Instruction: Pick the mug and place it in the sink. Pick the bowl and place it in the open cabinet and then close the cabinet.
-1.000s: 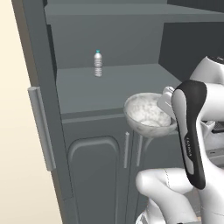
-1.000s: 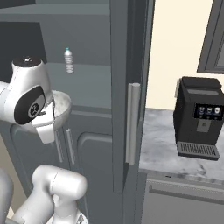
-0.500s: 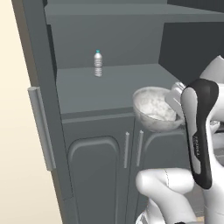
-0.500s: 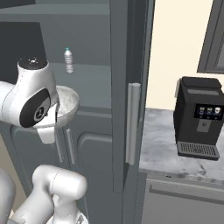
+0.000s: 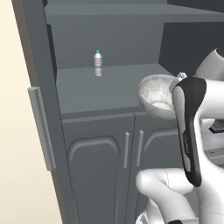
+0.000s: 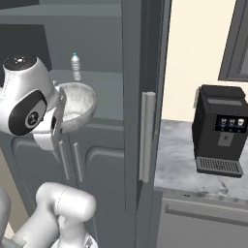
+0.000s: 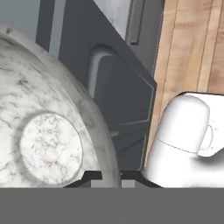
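The speckled grey-white bowl (image 5: 155, 94) hangs in the air at the front edge of the cabinet's open shelf (image 5: 87, 87), at shelf height and partly over it. My gripper (image 7: 107, 175) is shut on the bowl's rim; in the hand view the bowl (image 7: 48, 131) is seen close up with its round base facing the camera. From the right base view the bowl (image 6: 77, 99) sits just beyond my hand (image 6: 57, 114). The tall dark grey cabinet stands with both upper doors open. The mug and the sink are out of view.
A small water bottle (image 5: 98, 63) stands at the back of the shelf. The open left door (image 5: 39, 122) and right door (image 6: 140, 72) flank the shelf, with arched lower doors (image 5: 100, 166) below. A black coffee machine (image 6: 220, 131) sits on the marble counter (image 6: 179, 160) to the right.
The bowl has risen in my gripper and moved toward the cabinet, up to the level of the shelf's front edge. The bottle has not moved.
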